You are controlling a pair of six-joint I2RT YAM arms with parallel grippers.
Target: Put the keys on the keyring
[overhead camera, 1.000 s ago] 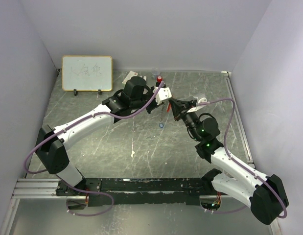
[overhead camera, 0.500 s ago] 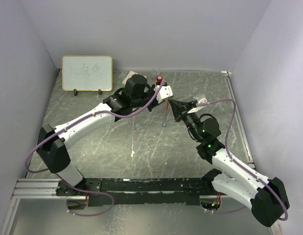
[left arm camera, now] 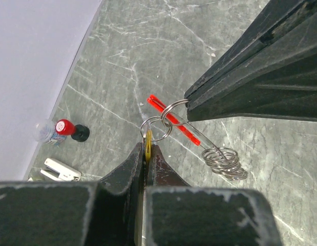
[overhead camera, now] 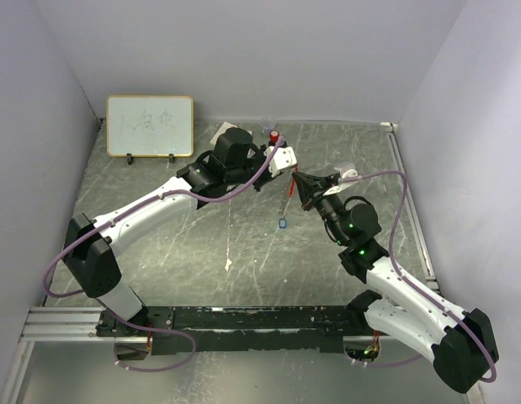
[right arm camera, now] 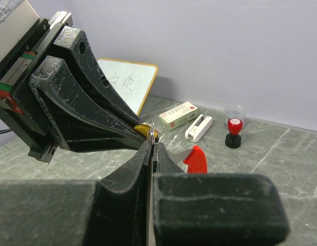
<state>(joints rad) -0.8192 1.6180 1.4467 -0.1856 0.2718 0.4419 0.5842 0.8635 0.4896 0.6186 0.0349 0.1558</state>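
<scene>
Dropping lower, the blue key dangles from the keyring pinched in the right gripper, while the left gripper clamps the tan-gold key, probably next on.

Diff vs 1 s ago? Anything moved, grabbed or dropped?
The blue key dangling below the two grippers has moved toward the near edge in the top view, so it looks to hang lower. Nothing was newly grabbed or released. Unchanged: left gripper shut on the tan-gold key, right gripper shut on the keyring, tips still close together.
</scene>
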